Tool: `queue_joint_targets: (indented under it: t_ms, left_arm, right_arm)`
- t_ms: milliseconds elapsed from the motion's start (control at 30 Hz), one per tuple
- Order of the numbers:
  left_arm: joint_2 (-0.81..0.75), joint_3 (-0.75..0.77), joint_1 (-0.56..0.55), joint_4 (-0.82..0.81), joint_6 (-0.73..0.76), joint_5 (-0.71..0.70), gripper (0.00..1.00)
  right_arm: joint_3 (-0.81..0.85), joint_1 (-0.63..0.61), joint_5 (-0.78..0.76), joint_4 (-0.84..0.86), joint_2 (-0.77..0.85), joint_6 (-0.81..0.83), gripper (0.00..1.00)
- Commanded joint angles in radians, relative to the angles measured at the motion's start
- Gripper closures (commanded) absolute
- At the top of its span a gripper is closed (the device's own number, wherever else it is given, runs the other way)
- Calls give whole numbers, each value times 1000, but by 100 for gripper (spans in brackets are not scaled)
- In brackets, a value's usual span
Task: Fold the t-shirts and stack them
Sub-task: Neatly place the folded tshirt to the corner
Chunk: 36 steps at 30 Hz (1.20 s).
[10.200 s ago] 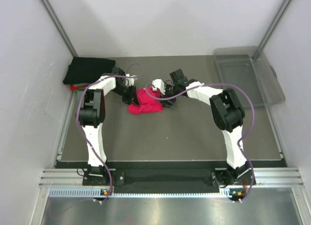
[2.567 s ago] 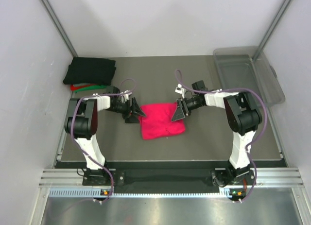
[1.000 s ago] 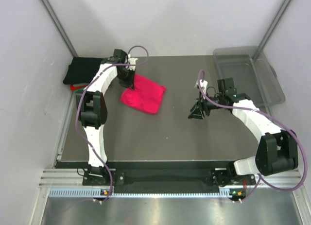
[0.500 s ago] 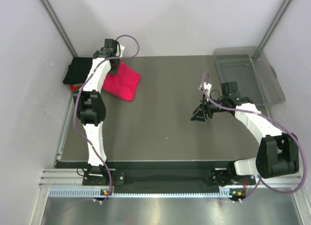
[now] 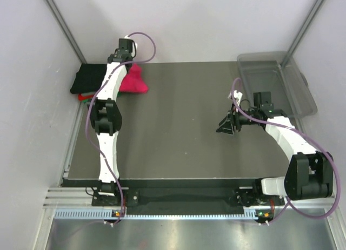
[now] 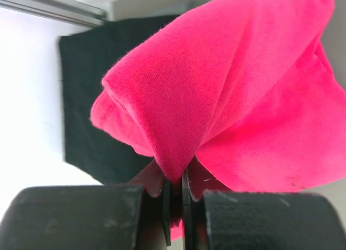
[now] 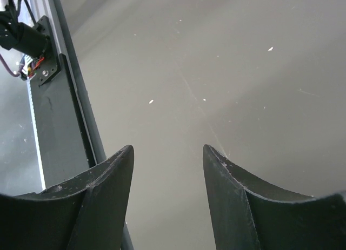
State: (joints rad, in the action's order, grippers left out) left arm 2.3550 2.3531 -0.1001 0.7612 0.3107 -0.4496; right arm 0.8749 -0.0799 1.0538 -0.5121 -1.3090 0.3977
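Nearest to the bases, our right gripper (image 5: 227, 126) hovers over the bare right half of the dark grey table (image 5: 178, 142). Its two black fingers (image 7: 108, 174) stand wide apart and the wrist view shows only tabletop between them, so it grips nothing and touches nothing

Farther back, our left arm reaches out to the far left corner. There the left gripper (image 6: 175, 181) has its fingers pressed almost together, pinching a folded edge of the bright pinkish-red cotton t-shirt (image 6: 232, 88). From that pinch the cloth spreads out in soft, doubled folds

From above, the pinkish-red tee (image 5: 134, 81) forms a rough triangle. Its narrow end points at the far wall, where the left gripper (image 5: 128, 68) holds it, and its broad end faces the near right, so its long axis runs roughly far to near. We cannot tell whether its lower edge rests on the table

Just to its left lies the folded black t-shirt (image 5: 92, 77), with a sliver of red t-shirt (image 5: 82, 97) showing below it

At the far right sits the clear plastic bin (image 5: 299, 96), well apart from both grippers
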Motion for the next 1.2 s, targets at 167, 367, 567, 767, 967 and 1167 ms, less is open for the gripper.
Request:
queue_joint_targets:
  t_ms: [167,367,567,767,967,1167]
  left_arm:
    - [-29,66,8,-163,108,-104,100]
    - [-66,64,8,-189,157,-103,100]
    - [-91,63,13,-207,188,-133,100]
    - [-134,64,10,-197,151,-121,100]
    - [-178,48,10,-197,145,-116,100]
    - [-181,-9,20,-224,174,-146,100]
  right_arm:
    - [-1,19,63,44,-9,15,46]
    - [-1,20,67,46,-13,12,46]
    - [-4,23,69,49,-7,12,46]
    - [-1,26,78,52,-18,10,46]
    - [-1,28,81,53,-13,10,46]
    - [-5,31,80,53,-6,9,46]
